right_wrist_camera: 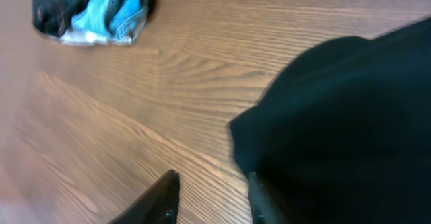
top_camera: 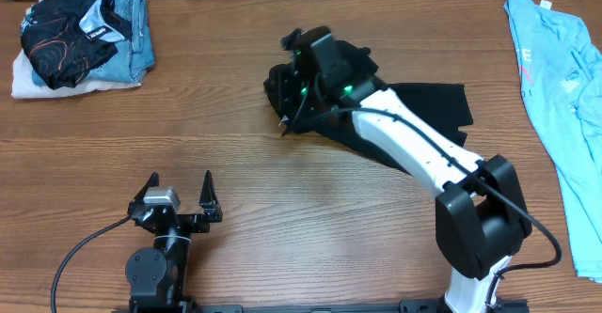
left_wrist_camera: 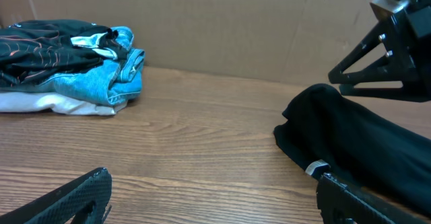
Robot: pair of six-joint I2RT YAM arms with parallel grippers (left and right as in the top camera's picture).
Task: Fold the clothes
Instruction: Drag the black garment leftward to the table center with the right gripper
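Currently my right arm [top_camera: 414, 144] reaches diagonally out from its base, forward and to the left, lying over the black shirt [top_camera: 428, 104]. My right claw [right_wrist_camera: 213, 177] tips down toward the table [top_camera: 282, 200]. Its jaws stand partly apart with bare wood between them and hold nothing. The right-hand finger [right_wrist_camera: 264, 200] sits at the bunched edge of the shirt; I cannot tell whether it touches. The rest of the shirt spreads to the right of and behind this claw.

My left arm is folded close to its base. My left claw [top_camera: 180, 179] is well above the table, level, spread wide and empty. A pile of clothes [top_camera: 85, 31] lies well ahead on its left. A light blue shirt [top_camera: 555, 87] lies far to the right of both claws.
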